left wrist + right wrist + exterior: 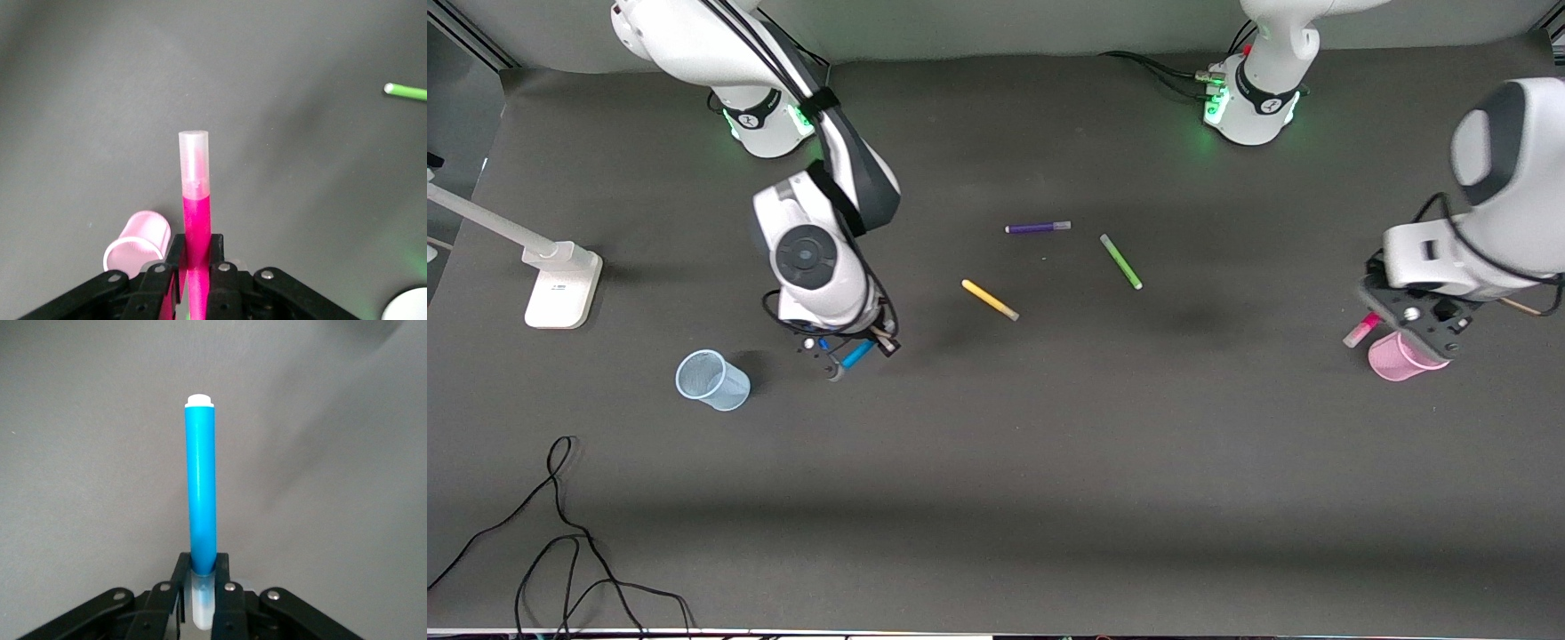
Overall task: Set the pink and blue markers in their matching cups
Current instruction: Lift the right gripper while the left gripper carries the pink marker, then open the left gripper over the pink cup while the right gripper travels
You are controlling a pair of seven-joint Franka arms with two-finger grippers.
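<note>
My left gripper (1400, 322) is shut on the pink marker (1360, 330), high above the table near the pink cup (1400, 359) at the left arm's end of the table. In the left wrist view the pink marker (195, 193) sticks out past the fingers (217, 248), pale cap outward, and the pink cup (139, 239) sits beside the gripper. My right gripper (843, 352) is shut on the blue marker (858, 354), over the table beside the pale blue cup (711, 380). The right wrist view shows the blue marker (201, 487) clamped at its cap end between the fingers (221, 568).
A purple marker (1038, 228), a green marker (1120, 261) and a yellow marker (990, 300) lie mid-table. A white stand (560, 284) sits at the right arm's end. Black cables (560, 551) trail near the front edge.
</note>
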